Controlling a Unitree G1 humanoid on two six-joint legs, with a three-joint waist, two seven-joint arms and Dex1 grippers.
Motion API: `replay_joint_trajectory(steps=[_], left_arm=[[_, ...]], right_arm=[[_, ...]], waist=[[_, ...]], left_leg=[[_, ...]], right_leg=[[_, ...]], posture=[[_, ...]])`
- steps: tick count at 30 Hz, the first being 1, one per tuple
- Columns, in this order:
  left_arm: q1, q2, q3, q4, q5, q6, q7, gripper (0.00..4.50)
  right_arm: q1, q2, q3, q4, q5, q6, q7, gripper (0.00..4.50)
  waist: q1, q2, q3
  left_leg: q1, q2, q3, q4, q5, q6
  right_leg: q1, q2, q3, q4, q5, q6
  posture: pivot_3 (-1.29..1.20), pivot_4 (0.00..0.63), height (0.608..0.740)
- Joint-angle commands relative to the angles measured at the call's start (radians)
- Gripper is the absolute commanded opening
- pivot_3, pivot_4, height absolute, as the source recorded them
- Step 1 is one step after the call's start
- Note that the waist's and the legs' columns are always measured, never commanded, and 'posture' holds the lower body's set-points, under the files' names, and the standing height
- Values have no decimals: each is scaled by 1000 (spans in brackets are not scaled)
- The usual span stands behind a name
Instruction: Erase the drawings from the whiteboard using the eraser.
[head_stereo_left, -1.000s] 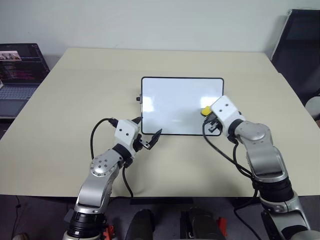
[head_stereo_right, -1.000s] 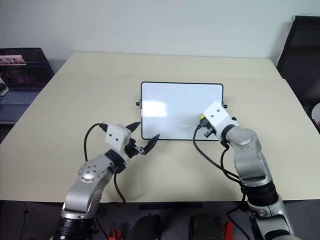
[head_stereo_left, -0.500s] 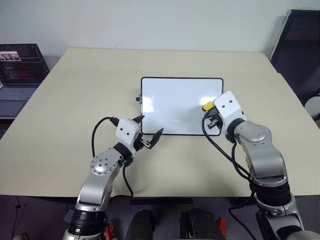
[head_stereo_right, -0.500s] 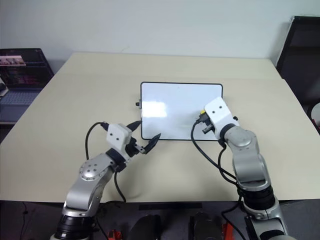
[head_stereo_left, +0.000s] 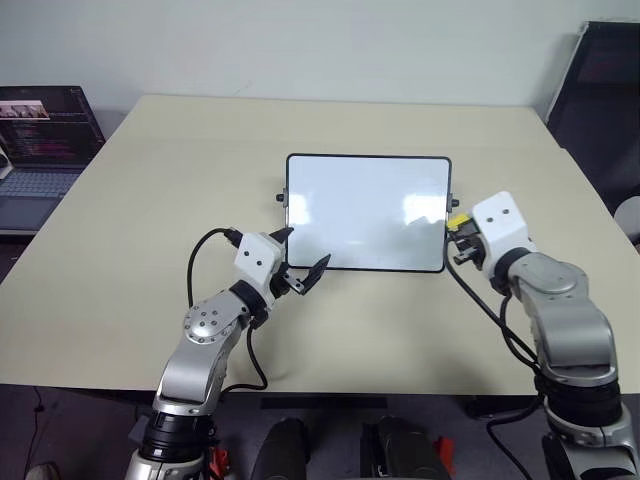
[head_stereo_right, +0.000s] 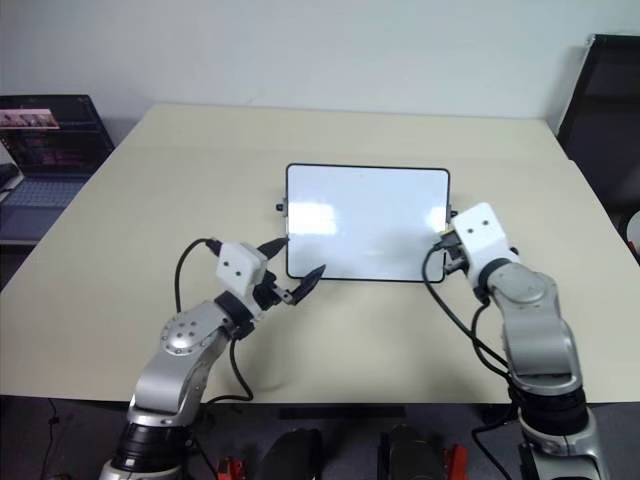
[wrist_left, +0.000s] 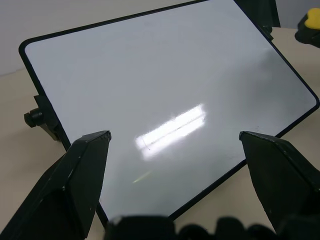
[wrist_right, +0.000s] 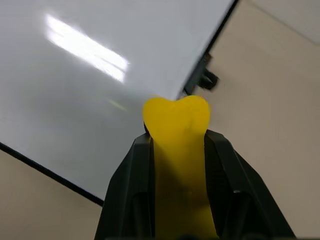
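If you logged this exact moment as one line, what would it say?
board: small black-framed whiteboard, no marks visible | right gripper: shut on yellow eraser, at board's right edge | left gripper: open, at near-left corner

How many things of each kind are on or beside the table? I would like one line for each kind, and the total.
Whiteboard: 1
Eraser, yellow, held in the right claw: 1
Laptop, beside the table's left edge: 1
Drawings on the whiteboard: 0 visible
Total: 3

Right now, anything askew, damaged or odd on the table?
Nothing stands out. The whiteboard stands propped up and square on the table, its surface showing no marks. The right gripper holds the eraser by the board's right edge.
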Motion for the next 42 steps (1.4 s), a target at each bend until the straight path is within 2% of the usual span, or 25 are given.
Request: replay_joint_trajectory(steps=[1,5,10,15,22,28,32,42], left_arm=[[-22,-1,-5,-4,-20,-16,-17,4500],[-25,-4,-6,7,-20,-20,-29,4500],[-35,-3,-12,24,-21,-33,-48,4500],[-38,12,-40,0,-75,-12,-144,4500],[6,110,-100,-84,-197,44,-349,4500],[0,188,-108,-67,-244,73,-461,4500],[2,226,-127,-34,-205,30,-508,4500],[-49,243,-132,59,-150,-69,-562,4500]], right_arm=[[12,-26,-59,-39,23,17,-11,1069],[49,-25,-84,-48,49,63,-27,1069],[38,50,-143,-48,95,211,-65,1069],[18,60,-175,-15,126,270,-88,1069],[2,46,-198,9,171,327,-100,1069],[-2,30,-198,17,203,355,-108,1069],[5,22,-203,19,218,378,-116,1069],[6,4,-197,43,258,403,-127,1069]], waist=[[-1,0,0],[-2,0,0],[-1,0,0],[0,0,0],[-2,0,0],[-2,0,0],[-2,0,0],[-2,0,0]], left_leg=[[0,0,0,0,0,0],[0,0,1,0,0,0],[0,0,0,0,0,0],[0,0,1,1,0,0],[0,1,1,0,0,0],[1,0,1,1,0,0],[1,1,1,0,0,0],[1,1,2,0,0,0]], right_leg=[[0,0,0,0,0,0],[0,1,0,0,0,0],[0,0,0,0,0,0],[1,0,0,0,0,0],[0,1,0,0,0,0],[1,1,0,1,0,0],[1,1,0,0,0,0],[1,1,0,0,0,0]], posture=[[0,150,740],[0,150,740],[0,150,740],[0,150,740],[0,150,740],[0,150,740],[0,150,740],[0,150,740]])
